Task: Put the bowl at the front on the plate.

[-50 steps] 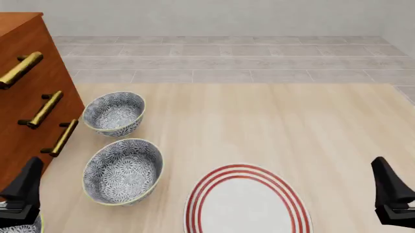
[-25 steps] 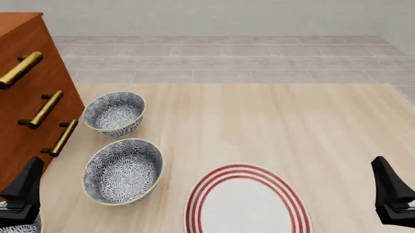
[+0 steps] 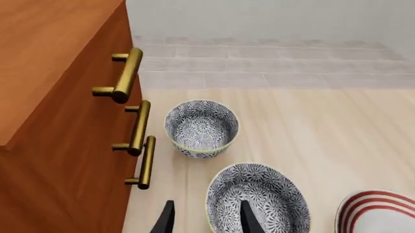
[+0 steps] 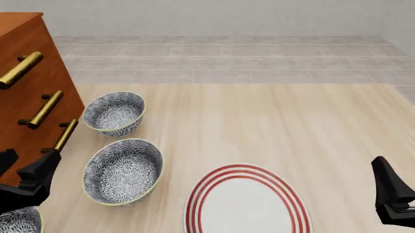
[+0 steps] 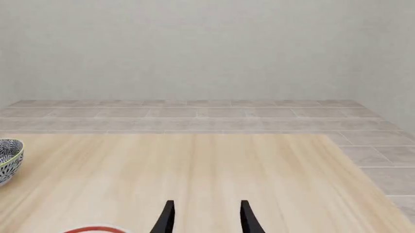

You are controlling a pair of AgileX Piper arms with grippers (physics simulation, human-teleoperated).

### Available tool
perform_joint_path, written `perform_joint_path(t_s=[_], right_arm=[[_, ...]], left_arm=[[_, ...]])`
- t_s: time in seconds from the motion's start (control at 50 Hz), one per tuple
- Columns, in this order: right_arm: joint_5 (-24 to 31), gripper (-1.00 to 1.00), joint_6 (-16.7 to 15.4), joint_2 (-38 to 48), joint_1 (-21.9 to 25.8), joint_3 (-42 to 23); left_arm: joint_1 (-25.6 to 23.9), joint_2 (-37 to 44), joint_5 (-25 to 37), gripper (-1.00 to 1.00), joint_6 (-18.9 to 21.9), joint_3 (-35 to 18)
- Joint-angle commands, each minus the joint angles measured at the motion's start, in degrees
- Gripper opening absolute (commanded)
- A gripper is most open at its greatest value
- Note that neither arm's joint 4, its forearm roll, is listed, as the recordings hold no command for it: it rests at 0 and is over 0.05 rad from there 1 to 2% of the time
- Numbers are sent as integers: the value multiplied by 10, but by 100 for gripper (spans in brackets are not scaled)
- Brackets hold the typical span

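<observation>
Bowl to move: the front bowl point(image 4: 19, 221) is just a sliver in the bottom left corner of the front view, sitting on the tabletop point(image 4: 272, 126). Can't see it in either wrist view.
Plate: the plate point(image 4: 246, 204) sits at bottom centre, a bit right of the bowls, nothing on it.
Other bowls: middle bowl point(image 4: 123, 171) and far bowl point(image 4: 114, 113) run up the left side, next to the wooden drawer cabinet point(image 4: 26, 97).
What changed: the left hand point(image 4: 32, 182) has shifted up and a touch right from half a second ago, so more of the corner bowl shows now.
Left hand state: fingers apart, empty; its own camera looks down over the middle bowl.
Right hand: the right hand point(image 4: 392, 194) hasn't budged, bottom right, fingers apart, holding nothing.
My read: left arm's just getting going, and no grab yet.
</observation>
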Motion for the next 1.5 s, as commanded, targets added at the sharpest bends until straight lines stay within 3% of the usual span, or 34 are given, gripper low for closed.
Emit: perform_joint_path(t_s=[0.02,0.12,0.3,0.46,0.48,0.58,0.66,0.72,0.8,0.9,0.94,1.04,1.1,1.26,1.4,1.5], right_arm=[[-1,100,0,0,0,1],[-1,100,0,0,0,1],[-1,100,0,0,0,1],[-1,100,0,0,0,1],[-2,100,0,0,0,1],[-1,100,0,0,0,1],[-2,100,0,0,0,1],[-1,100,0,0,0,1],[-2,100,0,0,0,1],[-1,100,0,0,0,1],[-1,100,0,0,0,1],[-1,100,0,0,0,1],[-1,100,0,0,0,1],[-1,100,0,0,0,1],[-1,100,0,0,0,1],[-1,100,0,0,0,1]], left_arm=[[-4,74,176,100,-14,-128],[-9,92,242,100,-30,-178],[25,133,351,100,-5,-265],[46,144,427,100,-13,-300],[44,146,445,100,-29,-311],[68,148,470,100,-15,-327],[87,144,488,100,6,-323],[81,145,499,100,-15,-322],[108,147,488,100,7,-305],[97,136,493,100,-16,-281],[108,143,496,100,-6,-280],[127,157,482,100,10,-268],[123,158,482,100,-3,-242],[157,185,457,100,26,-240],[152,184,463,100,12,-214],[171,197,449,100,32,-202]])
